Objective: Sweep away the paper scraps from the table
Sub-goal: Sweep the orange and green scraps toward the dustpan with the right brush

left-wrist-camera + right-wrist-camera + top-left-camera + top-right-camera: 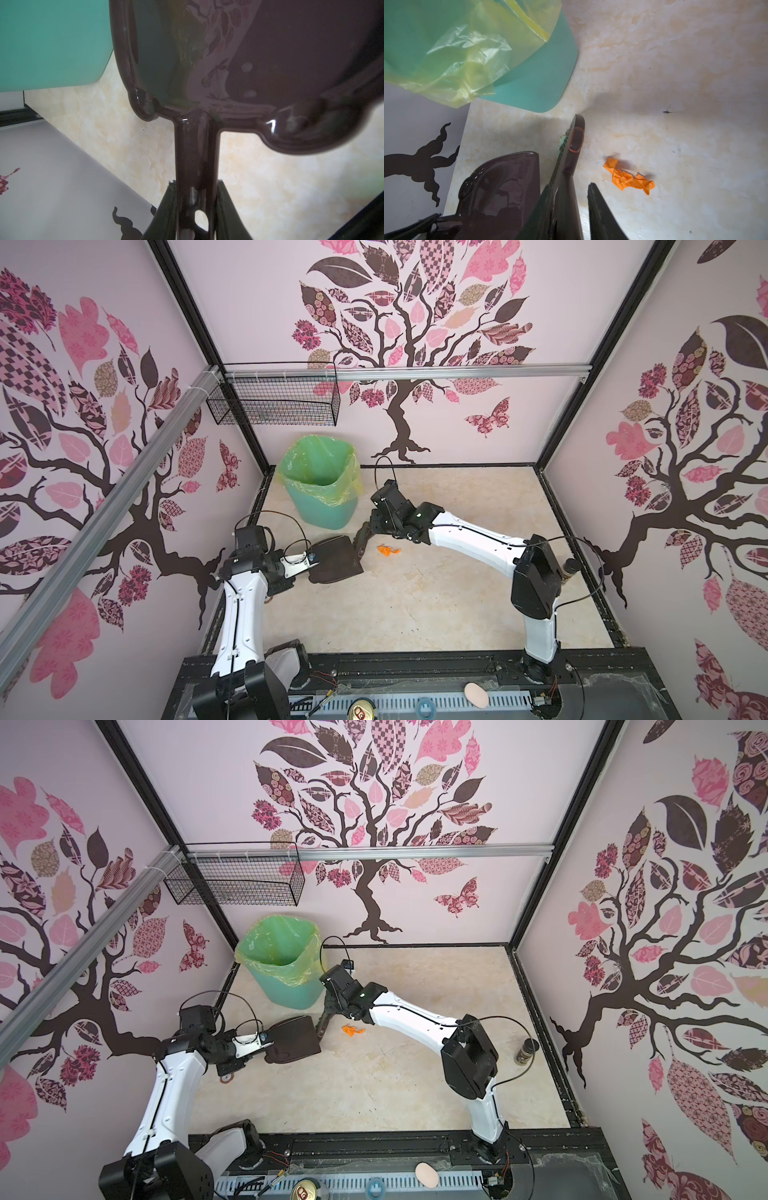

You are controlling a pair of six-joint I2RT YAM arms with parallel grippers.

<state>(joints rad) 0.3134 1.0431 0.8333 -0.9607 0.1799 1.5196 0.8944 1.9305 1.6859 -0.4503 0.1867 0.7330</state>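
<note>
Near the bin [328, 510], right arm [469, 539] outstretched, gripper [571, 207] clamping brush [576, 137] beside dustpan [500, 187]

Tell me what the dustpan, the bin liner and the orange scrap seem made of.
Dustpan: probably hard plastic, dark brown, glossy, with clear reflections. Bin liner: thin translucent plastic film, wrinkled, shiny. Orange scrap: matte paper, sharply creased.

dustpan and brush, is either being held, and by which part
Both: the left gripper grips the dustpan by its handle, and the right gripper grips the brush by its handle.
</note>
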